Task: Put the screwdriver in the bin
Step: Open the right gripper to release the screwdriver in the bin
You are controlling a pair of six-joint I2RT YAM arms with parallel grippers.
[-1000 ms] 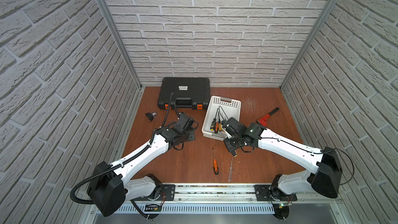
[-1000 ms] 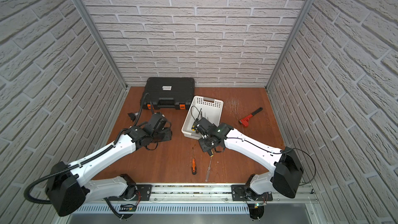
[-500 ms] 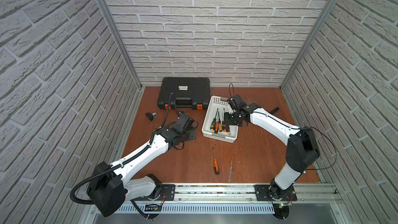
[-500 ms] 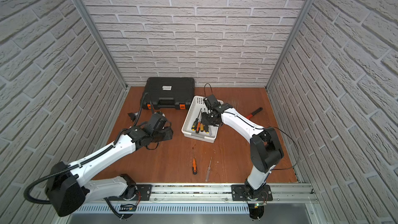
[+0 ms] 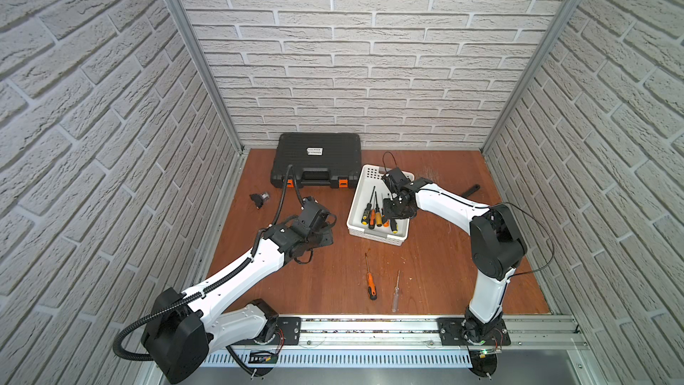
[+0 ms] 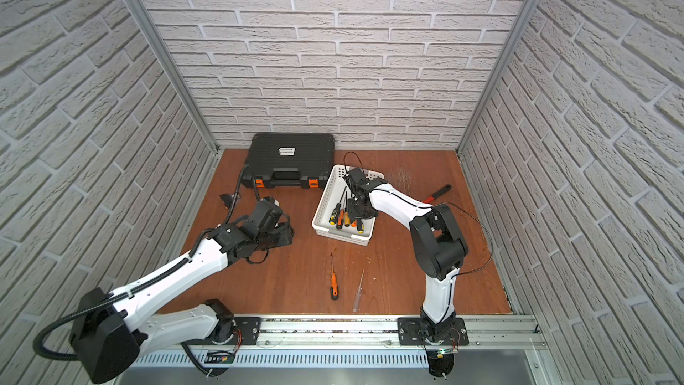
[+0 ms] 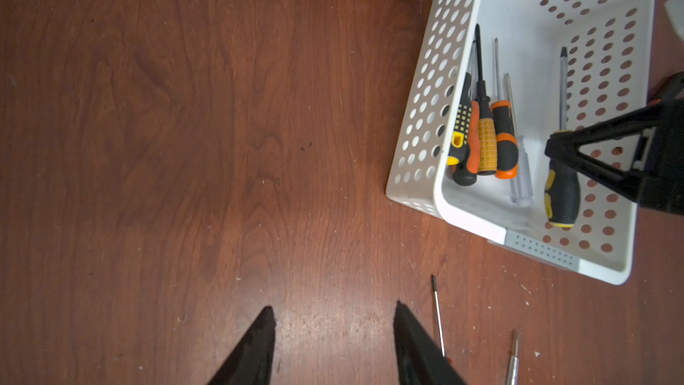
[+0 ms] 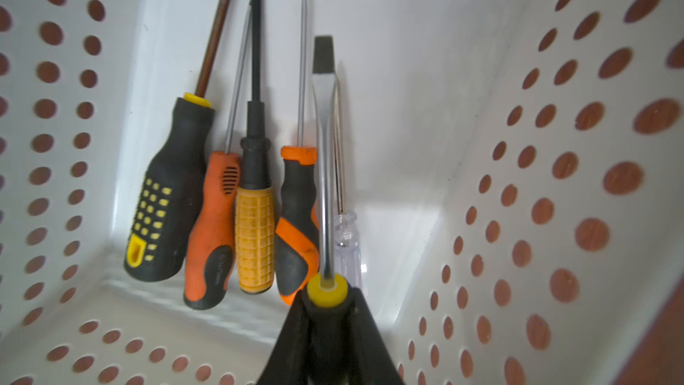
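The bin (image 5: pixel 374 234) is a white perforated basket right of centre in both top views, its front wall (image 6: pixel 340 237) facing me. My right gripper (image 8: pixel 327 312) is lowered inside it, shut on a black-and-yellow flat-head screwdriver (image 8: pixel 325 179) just below the yellow collar. In a top view this right gripper (image 5: pixel 393 217) hangs over the bin's right half. Several other screwdrivers (image 8: pixel 255 216) lie side by side against the bin's left wall. Left of the bin, my left gripper (image 7: pixel 333 307) stands open over bare wood, holding nothing.
An orange-handled screwdriver (image 5: pixel 370 285) and a clear-handled one (image 5: pixel 395 292) lie on the table in front of the bin. A black tool case (image 5: pixel 318 159) stands at the back. A red-handled tool (image 6: pixel 436 194) lies right of the bin, and a small black part (image 5: pixel 259 198) lies far left.
My right arm swung from the table in front of the bin up over it and down inside, carrying the screwdriver. The left arm has shifted slightly toward the front left.
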